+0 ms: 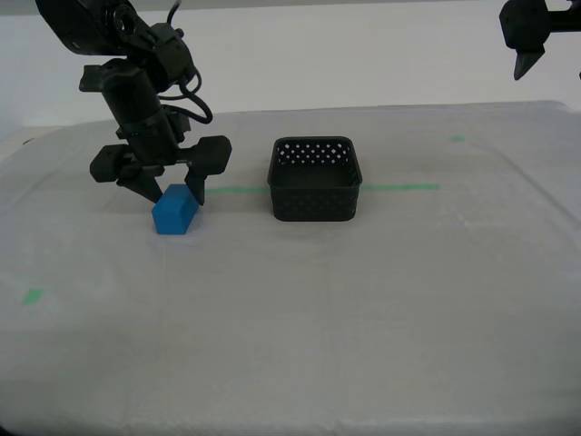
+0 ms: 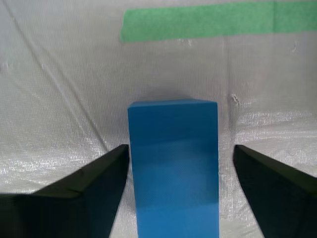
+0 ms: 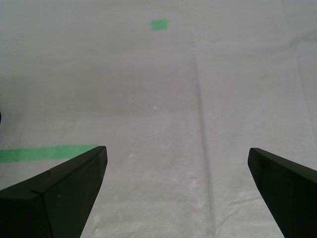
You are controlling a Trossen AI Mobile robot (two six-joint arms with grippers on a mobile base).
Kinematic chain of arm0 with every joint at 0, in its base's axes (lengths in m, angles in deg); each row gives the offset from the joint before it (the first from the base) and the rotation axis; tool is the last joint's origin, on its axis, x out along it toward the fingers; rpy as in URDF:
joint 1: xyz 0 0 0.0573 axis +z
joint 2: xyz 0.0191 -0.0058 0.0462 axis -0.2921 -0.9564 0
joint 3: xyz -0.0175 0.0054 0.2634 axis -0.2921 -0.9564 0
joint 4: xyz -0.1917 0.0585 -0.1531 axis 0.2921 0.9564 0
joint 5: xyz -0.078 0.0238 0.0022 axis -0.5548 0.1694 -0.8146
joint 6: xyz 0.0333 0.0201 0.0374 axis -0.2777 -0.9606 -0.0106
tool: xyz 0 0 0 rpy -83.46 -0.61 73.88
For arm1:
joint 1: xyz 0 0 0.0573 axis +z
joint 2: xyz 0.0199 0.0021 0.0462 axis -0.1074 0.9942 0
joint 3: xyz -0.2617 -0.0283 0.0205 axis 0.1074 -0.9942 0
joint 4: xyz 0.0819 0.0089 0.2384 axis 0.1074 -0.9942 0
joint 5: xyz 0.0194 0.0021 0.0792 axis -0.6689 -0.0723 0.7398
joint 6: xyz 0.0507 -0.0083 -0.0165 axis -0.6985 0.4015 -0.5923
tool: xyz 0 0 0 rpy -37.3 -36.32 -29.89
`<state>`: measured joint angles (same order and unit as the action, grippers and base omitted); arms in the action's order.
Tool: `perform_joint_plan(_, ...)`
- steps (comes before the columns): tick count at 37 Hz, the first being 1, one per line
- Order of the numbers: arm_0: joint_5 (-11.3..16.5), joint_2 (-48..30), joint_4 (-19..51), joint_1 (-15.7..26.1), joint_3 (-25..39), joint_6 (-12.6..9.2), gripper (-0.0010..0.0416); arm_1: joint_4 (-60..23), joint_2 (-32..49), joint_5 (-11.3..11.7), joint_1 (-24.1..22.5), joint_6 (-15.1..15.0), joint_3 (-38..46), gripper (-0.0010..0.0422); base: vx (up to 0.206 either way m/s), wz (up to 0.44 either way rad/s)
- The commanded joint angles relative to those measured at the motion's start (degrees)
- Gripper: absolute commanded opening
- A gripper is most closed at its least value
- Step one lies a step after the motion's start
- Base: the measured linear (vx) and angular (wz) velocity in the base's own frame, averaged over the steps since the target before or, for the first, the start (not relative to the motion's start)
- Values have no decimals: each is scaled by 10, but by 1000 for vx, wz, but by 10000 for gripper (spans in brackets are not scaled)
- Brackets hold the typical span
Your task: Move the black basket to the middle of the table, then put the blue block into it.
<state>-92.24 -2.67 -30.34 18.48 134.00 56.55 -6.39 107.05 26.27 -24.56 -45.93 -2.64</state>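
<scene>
blue block sits on the table, left of the black basket in the exterior view. my second gripper straddles it, jaws spread; close squarely on its sides before lifting. my first gripper hangs spread, high.

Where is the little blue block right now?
The blue block sits on the table, on the exterior view's left, between the open jaws of my second gripper, apart from the black basket.
</scene>
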Motion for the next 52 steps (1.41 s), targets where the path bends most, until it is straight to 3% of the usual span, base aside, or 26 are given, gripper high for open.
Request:
perform_joint_plan(1,0,0,0,0,1,1,399,-5,0,2,0,1,0,219,0,0)
perform_joint_plan(15,0,0,0,0,1,1,399,-4,0,2,0,24,0,-6,0,0)
perform_joint_plan(25,0,0,0,0,1,1,399,-6,0,1,0,31,0,1,0,0)
perform_joint_plan(30,0,0,0,0,1,1,399,-6,-4,4,0,53,0,-2,0,0)
perform_joint_plan(37,0,0,0,0,1,1,399,-4,-26,16,0,76,2,-1,0,0)
perform_joint_plan(41,0,0,0,0,1,1,398,-5,-47,35,-1,92,2,-1,0,0)
perform_joint_plan(46,0,0,0,0,1,1,399,-17,-77,36,-2,122,2,-1,0,0)
perform_joint_plan(52,0,0,0,0,1,1,399,-78,-99,59,-11,141,28,0,0,0)
